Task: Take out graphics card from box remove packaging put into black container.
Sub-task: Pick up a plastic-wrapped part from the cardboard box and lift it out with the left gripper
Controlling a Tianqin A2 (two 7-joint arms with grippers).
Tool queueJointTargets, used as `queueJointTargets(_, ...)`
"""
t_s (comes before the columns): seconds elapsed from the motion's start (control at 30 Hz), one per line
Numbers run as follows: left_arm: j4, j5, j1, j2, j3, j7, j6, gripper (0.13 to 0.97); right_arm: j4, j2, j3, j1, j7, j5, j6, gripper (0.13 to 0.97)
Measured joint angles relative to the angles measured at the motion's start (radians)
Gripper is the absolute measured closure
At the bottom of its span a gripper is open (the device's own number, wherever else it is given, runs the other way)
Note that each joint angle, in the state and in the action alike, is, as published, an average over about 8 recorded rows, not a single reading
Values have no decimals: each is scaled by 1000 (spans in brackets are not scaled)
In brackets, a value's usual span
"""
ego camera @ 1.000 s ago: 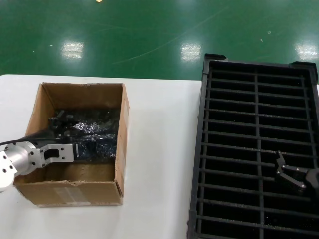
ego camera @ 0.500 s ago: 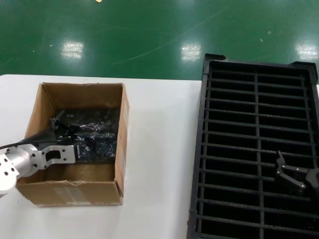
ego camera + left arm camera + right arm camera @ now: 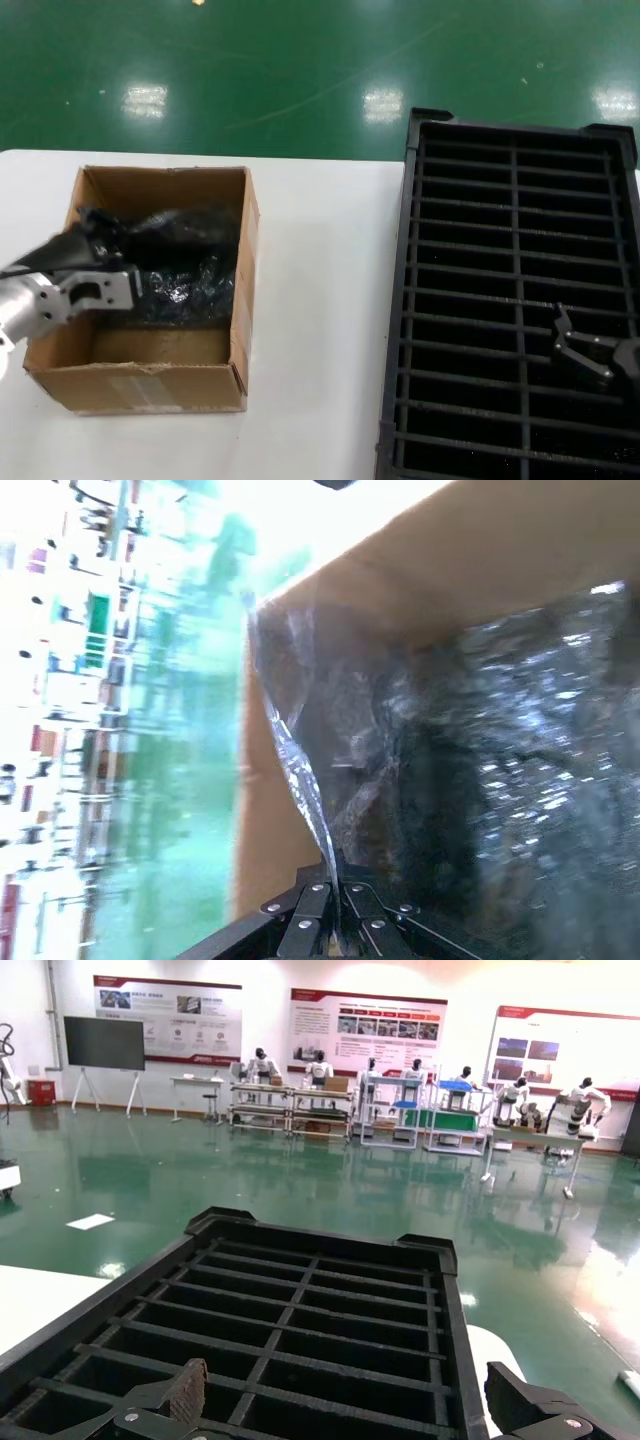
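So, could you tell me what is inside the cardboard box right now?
The crinkly packaging fills the box, pinched by the left gripper. The card itself is hidden by the plastic.

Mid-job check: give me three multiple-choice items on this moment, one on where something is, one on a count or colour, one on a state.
1. Where is the right claw?
A. Over the black container
B. Inside the box
C. On the white table

2. How many columns of slots does the black container have?
A. One
B. Two
C. Four

3. What is the left claw doing?
A. Hanging open above the table
B. Shut on the packaging
C. Gripping the box wall

Answers:
1 A: the head view shows it above the tray's near slots.
2 B: one centre rib divides the slots.
3 B: the left wrist view shows the bag's edge pinched, at the box.
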Motion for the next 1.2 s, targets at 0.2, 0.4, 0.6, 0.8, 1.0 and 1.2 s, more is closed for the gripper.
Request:
queueJointTargets(0.2, -161, 81, 74, -33, -73, -64, -14, 957, 0, 0, 0, 0, 0, 0, 0, 129)
queueJointTargets(0.4, -355, 152, 187, -65, -169, -120, 0, 957, 0, 0, 0, 0, 0, 0, 0, 129)
queueJointTargets(0.6, -547, 195, 318, -89, -279, -169, 23, 957, 0, 0, 0, 0, 0, 0, 0, 129)
queueJointTargets(0.8, -731, 209, 459, -104, -392, -228, 64, 957, 0, 0, 0, 0, 0, 0, 0, 129)
queueJointTargets(1.0, -850, 184, 573, -112, -443, -241, 68, 957, 0, 0, 0, 0, 0, 0, 0, 129)
queueJointTargets(1.2, -886, 135, 636, -120, -410, -204, 39, 957, 0, 0, 0, 0, 0, 0, 0, 129)
